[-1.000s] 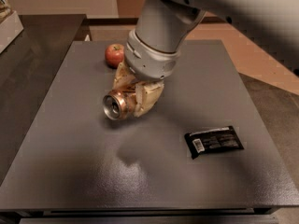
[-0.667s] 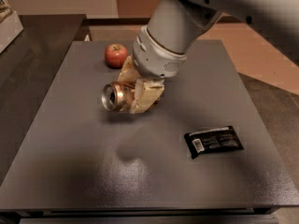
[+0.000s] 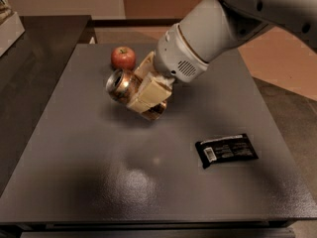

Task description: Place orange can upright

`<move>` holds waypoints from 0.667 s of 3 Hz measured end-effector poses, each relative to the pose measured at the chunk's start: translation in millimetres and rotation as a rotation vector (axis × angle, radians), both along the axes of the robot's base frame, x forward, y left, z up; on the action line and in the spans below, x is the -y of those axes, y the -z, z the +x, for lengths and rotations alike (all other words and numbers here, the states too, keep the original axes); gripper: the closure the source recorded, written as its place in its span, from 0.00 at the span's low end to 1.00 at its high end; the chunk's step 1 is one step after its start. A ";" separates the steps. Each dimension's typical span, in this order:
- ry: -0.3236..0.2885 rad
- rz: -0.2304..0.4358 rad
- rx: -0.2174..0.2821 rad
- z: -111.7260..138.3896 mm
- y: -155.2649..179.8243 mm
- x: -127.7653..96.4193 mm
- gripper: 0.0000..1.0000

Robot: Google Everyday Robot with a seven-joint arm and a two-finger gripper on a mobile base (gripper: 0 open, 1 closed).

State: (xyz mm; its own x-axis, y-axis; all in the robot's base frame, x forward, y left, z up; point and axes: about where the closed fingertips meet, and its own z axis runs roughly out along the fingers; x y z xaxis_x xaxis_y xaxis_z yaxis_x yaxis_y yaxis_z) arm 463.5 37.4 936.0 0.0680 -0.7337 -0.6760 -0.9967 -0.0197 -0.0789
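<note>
The orange can (image 3: 124, 86) is held tilted above the grey table (image 3: 89, 172), its silver pull-tab end facing up and to the left, its other end low to the right. My gripper (image 3: 143, 90) is shut on the orange can, with cream fingers (image 3: 147, 94) clamped across its body. The white arm comes in from the upper right. The can is lifted off the table near the table's middle-left.
A round red apple (image 3: 123, 58) sits at the far edge of the table, just behind the can. A flat black packet with a barcode (image 3: 226, 149) lies to the right front. A dark counter (image 3: 34, 48) borders the table on the left.
The arm has swung up and to the right, and the can has been turned so its pull-tab end points more upward. The apple and the packet have not moved.
</note>
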 end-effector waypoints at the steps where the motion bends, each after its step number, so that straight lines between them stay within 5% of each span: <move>1: 0.076 0.157 -0.073 4.1 -10.1 -5.2 1.00; 2: 0.090 0.305 -0.119 7.4 -14.3 -10.5 1.00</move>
